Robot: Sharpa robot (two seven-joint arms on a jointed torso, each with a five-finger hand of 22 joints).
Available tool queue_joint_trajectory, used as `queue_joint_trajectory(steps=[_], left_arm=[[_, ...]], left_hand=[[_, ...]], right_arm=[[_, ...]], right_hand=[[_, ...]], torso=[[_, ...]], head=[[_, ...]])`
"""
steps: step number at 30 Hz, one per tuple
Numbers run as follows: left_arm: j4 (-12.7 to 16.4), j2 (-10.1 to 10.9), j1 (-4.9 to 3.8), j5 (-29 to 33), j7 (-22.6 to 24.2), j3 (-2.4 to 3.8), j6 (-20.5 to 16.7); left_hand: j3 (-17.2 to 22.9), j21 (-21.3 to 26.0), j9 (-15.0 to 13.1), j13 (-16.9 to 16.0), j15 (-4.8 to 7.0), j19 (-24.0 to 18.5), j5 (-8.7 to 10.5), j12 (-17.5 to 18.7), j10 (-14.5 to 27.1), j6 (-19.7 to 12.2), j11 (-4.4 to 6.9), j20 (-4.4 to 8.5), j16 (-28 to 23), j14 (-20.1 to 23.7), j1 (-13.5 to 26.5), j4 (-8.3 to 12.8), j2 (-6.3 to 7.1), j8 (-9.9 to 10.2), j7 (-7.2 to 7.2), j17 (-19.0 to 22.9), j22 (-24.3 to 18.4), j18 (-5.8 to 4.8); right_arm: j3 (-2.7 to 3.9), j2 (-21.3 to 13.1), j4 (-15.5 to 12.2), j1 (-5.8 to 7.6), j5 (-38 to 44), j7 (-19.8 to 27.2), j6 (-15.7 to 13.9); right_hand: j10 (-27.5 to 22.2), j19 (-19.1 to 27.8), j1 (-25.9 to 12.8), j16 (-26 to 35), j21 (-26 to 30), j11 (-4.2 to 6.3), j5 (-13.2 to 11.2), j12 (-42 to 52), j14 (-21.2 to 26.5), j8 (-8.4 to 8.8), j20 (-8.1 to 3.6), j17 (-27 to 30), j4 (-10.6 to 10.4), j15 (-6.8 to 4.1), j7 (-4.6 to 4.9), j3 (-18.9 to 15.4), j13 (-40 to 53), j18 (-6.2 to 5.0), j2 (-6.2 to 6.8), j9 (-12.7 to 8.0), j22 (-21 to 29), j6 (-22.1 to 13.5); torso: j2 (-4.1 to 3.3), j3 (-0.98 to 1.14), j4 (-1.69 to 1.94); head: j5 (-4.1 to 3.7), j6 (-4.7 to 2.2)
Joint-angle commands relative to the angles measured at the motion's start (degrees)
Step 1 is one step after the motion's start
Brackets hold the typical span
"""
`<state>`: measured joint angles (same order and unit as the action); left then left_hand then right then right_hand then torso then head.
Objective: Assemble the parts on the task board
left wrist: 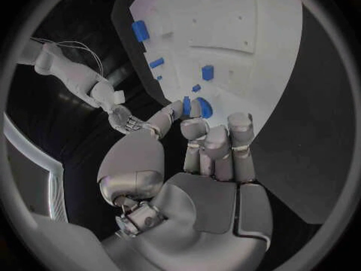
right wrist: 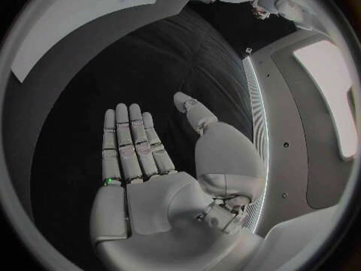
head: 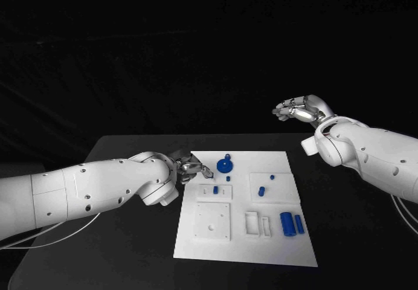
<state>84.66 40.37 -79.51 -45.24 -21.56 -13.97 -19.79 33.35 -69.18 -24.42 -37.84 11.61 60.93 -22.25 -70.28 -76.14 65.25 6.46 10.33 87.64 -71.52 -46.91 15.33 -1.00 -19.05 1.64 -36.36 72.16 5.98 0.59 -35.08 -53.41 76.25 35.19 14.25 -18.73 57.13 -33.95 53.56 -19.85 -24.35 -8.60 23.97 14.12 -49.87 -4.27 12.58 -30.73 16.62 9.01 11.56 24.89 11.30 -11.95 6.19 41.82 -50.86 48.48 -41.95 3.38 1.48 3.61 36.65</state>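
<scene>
A white task board [head: 235,241] lies in the middle of a black counter [head: 348,241]. Small blue parts rest on it. A round blue part with a short stem [head: 225,163] sits near the board's far edge. Just nearer than it lie a tiny blue peg [head: 228,178] and a short blue pin [head: 215,190] on a raised white block. Toward the board's right side are two more small pieces [head: 260,191], and two larger blue cylinders [head: 287,224] lie side by side near its near right corner.

The left robot hand [head: 187,166] hovers at the board's far left corner, just beside the round part. Its fingers are curled close together, and they most likely pinch something. The right robot hand [head: 301,109] is raised well beyond the board's far right corner, flat-palmed with fingers straight, holding nothing.

The parts look like light, rigid, smooth plastic, likely slippery. A fingertip pinch across a cylinder's middle, or around the round part's stem, seems the safest hold.
</scene>
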Motion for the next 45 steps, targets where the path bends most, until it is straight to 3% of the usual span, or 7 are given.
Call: queue_joint_trajectory(steps=[1,6,11,19,34,41,45], left_arm=[[-0.3,-0.2,-0.02,-1.2,-0.8,0.01,2.0],[-1.2,-0.9,-0.01,-5.1,-1.7,0.01,4.5],[-2.3,-1.6,0.11,-9.7,-2.4,0.01,5.7],[-3.0,-1.8,0.43,-11.6,-2.9,0.02,7.0],[-5.2,-2.4,2.33,-13.8,-3.0,0.04,8.6],[-5.6,-2.6,3.76,-13.8,-2.8,0.05,8.3],[-5.8,-2.6,3.97,-13.8,-2.7,0.05,7.9]], left_hand=[[0.7,-0.2,-19.1,-0.5,1.06,0.2,-2.18,0.4,-1.7,9.3,1.34,5.13,-0.1,-1.4,0.2,1.1,-0.92,-1.5,-0.02,-0.3,0.1,1.15],[0.9,-0.5,-18.9,-1.0,0.92,0.1,-4.58,0.4,-1.7,9.4,1.41,5.08,0.1,-1.5,0.4,1.4,-1.56,-1.9,0.05,-0.6,0.3,1.17],[0.9,-0.5,-18.8,-1.1,0.90,0.0,-4.80,0.4,-1.7,9.3,1.43,5.08,0.1,-1.5,0.3,1.4,-1.65,-1.9,0.07,-0.7,0.3,1.18],[1.0,-0.6,-18.8,-1.2,0.86,0.0,-4.88,0.4,-1.7,9.3,1.45,5.08,0.2,-1.5,0.3,1.4,-1.73,-2.0,0.10,-0.7,0.4,1.19],[1.0,-0.8,-18.7,-1.3,0.81,0.0,-4.98,0.4,-1.8,9.3,1.48,5.08,0.2,-1.6,0.1,1.4,-1.85,-2.1,0.12,-0.8,0.5,1.21],[1.0,-0.8,-18.7,-1.4,0.79,0.0,-4.97,0.4,-1.8,9.3,1.48,5.07,0.3,-1.6,0.2,1.4,-1.93,-2.2,0.12,-0.9,0.5,1.21],[0.9,-0.8,-18.7,-1.5,0.77,-0.1,-4.54,0.4,-1.8,9.2,1.45,5.03,0.2,-1.5,0.5,1.3,-2.36,-2.2,0.11,-0.9,0.5,1.18]], right_arm=[[0.03,0.1,0.1,0.07,0.1,0.2,1.2],[0.03,0.2,0.2,0.11,0.2,0.2,1.3],[0.03,0.3,0.5,0.15,0.3,0.2,1.5],[0.03,0.4,0.5,0.18,0.3,0.1,1.7],[0.03,0.6,0.6,0.18,0.5,0.0,1.9],[0.03,0.5,0.4,0.18,0.5,0.1,1.9],[0.03,0.4,0.4,0.18,0.5,0.1,1.8]], right_hand=[[0.0,0.3,0.5,0.3,0.2,-0.50,0.3,-0.3,0.0,-0.35,0.00,0.1,-0.1,0.26,0.06,-0.4,-0.1,-0.25,-0.05,-0.1,0.0,-0.4],[0.0,0.5,0.6,0.4,0.3,-0.56,0.3,-0.4,0.1,-0.39,0.05,0.2,-0.1,0.32,0.09,-0.5,-0.4,-0.25,0.03,-0.2,0.0,-0.4],[-0.1,0.6,0.6,0.5,0.3,-0.59,0.3,-0.4,0.1,-0.42,0.08,0.3,-0.1,0.36,0.11,-0.5,-0.5,-0.25,0.04,-0.4,0.0,-0.5],[-0.1,0.7,0.6,0.6,0.3,-0.62,0.3,-0.5,0.1,-0.46,0.12,0.4,-0.1,0.40,0.13,-0.6,-0.7,-0.26,0.01,-0.5,0.0,-0.5],[-0.1,0.8,0.7,0.6,0.4,-0.64,0.4,-0.6,0.2,-0.56,0.17,0.5,-0.1,0.43,0.13,-0.6,-1.1,-0.29,-0.15,-0.7,-0.1,-0.6],[-0.1,0.8,0.7,0.7,0.4,-0.65,0.4,-0.6,0.2,-0.58,0.18,0.5,-0.1,0.44,0.13,-0.6,-1.1,-0.29,-0.18,-0.7,-0.1,-0.6],[-0.1,0.8,0.7,0.7,0.4,-0.65,0.4,-0.6,0.2,-0.59,0.19,0.5,-0.1,0.45,0.13,-0.7,-1.2,-0.29,-0.17,-0.7,-0.1,-0.6]], torso=[[0.12,0.06,0.03],[0.03,0.04,0.03],[0.00,0.04,0.03],[0.03,-0.06,0.09],[-0.05,-0.01,-0.02],[-0.03,-0.05,0.03],[-0.08,-0.03,0.01]], head=[[-0.06,0.44],[-0.12,0.93],[-0.11,1.02],[-0.06,1.37],[0.08,1.85],[-0.05,2.07],[-0.17,2.07]])
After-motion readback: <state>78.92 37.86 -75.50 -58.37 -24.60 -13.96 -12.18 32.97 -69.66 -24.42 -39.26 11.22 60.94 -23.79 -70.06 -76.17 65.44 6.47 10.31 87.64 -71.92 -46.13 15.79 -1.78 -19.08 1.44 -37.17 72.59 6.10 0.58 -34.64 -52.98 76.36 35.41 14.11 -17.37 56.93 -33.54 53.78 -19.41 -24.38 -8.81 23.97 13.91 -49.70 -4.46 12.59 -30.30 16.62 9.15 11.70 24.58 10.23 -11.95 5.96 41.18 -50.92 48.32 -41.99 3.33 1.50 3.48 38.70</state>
